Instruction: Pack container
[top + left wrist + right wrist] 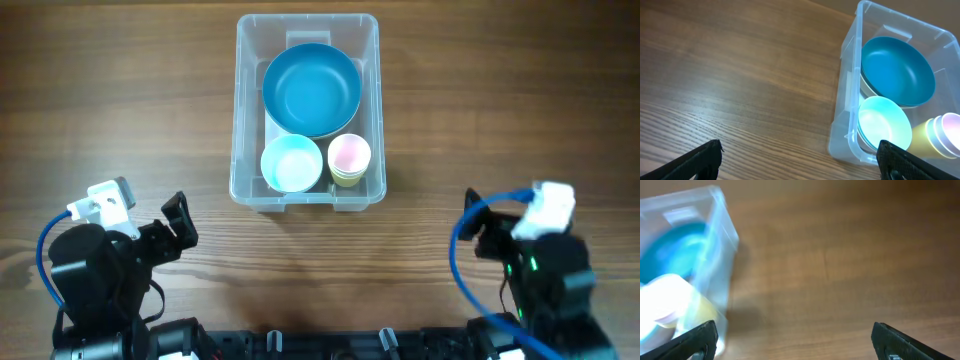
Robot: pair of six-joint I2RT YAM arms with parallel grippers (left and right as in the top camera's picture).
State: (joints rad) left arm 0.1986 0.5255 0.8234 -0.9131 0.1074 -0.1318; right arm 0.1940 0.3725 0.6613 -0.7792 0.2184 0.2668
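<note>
The clear plastic container (243,110) stands at the table's middle back. Inside it lie a large teal bowl (311,89), a small light-blue bowl (291,163) and stacked pink and yellow cups (349,158). It also shows in the left wrist view (847,90) with the teal bowl (897,71), small bowl (883,122) and cups (940,135), and blurred in the right wrist view (715,235). My left gripper (178,222) is open and empty at the front left (799,159). My right gripper (470,222) is open and empty at the front right (795,341).
Bare wooden table (120,90) surrounds the container on all sides. Blue cables loop from both arms near the front edge (462,270).
</note>
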